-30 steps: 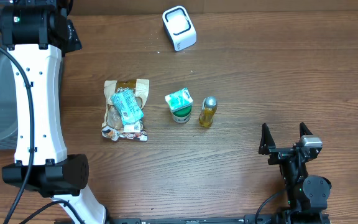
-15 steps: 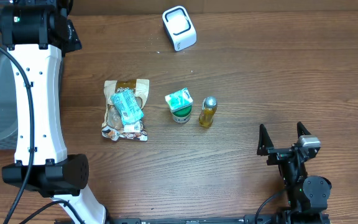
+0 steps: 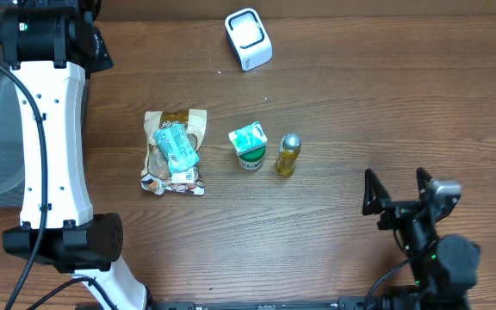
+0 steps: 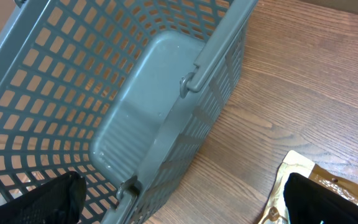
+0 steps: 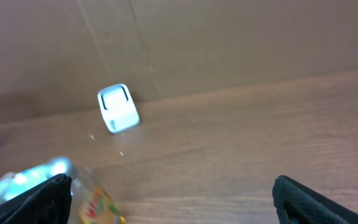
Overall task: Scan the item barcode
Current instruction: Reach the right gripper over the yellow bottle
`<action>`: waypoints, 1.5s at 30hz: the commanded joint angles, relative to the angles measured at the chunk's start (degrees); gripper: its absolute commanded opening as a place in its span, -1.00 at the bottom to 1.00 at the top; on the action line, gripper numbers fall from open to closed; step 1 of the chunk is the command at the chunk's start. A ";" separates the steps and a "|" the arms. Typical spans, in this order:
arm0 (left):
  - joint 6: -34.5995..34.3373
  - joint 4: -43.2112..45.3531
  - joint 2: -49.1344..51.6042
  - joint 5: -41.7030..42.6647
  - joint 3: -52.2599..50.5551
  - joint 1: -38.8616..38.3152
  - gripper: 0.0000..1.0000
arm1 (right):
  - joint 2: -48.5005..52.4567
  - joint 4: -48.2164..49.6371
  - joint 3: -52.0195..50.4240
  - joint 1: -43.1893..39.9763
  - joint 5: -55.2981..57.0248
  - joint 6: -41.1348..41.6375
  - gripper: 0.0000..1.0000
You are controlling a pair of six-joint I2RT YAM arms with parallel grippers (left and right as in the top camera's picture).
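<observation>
Nothing is held, so the step in hand looks like the reach. The right tool [image 3: 396, 188] hangs over the near right of the counter [image 3: 360, 95], jaws spread wide and empty. The left tool [image 4: 182, 202] is likewise apart and empty, looking down on the grey basket [image 4: 135, 124] at the counter's left edge.

Five goods lie in a row mid-counter: a snack pouch [image 3: 175, 152] with a blue packet on it, a green-lidded cup [image 3: 249, 146] with a teal packet against it, and a small yellow bottle [image 3: 288, 155] with a silver cap, nearest the right tool. The white scanner [image 3: 248, 39] sits at the far edge, well apart from them.

The bottle seems the likeliest pick. Straddle its narrow body squarely and close without nudging the cup just beside it. Lift clear, then turn the label to the scanner's face. No barcode can be made out yet. Bare counter lies between row and scanner and along the right, and the basket crowds only the left.
</observation>
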 commanded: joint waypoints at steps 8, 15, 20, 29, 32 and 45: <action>1.05 0.13 -0.35 -1.14 1.11 -0.07 0.99 | 32.65 -28.37 40.17 0.28 -4.20 0.37 1.00; 1.05 0.13 -0.35 -1.14 1.11 -0.07 0.99 | 53.40 -49.64 65.24 0.28 -7.98 2.62 1.00; 1.05 0.13 -0.35 -1.14 1.11 -0.07 0.98 | 60.33 -51.30 67.76 0.31 -18.40 2.60 0.89; 1.05 0.13 -0.35 -1.16 1.11 -0.07 0.99 | 68.35 -52.65 67.76 12.07 -7.87 10.97 0.60; 1.05 0.13 -0.35 -1.14 1.11 -0.07 0.99 | 70.97 -52.61 67.76 17.33 -2.51 13.94 0.68; 1.05 0.13 -0.35 -1.14 1.11 -0.07 0.99 | 85.26 -47.63 67.73 28.06 3.34 19.15 0.75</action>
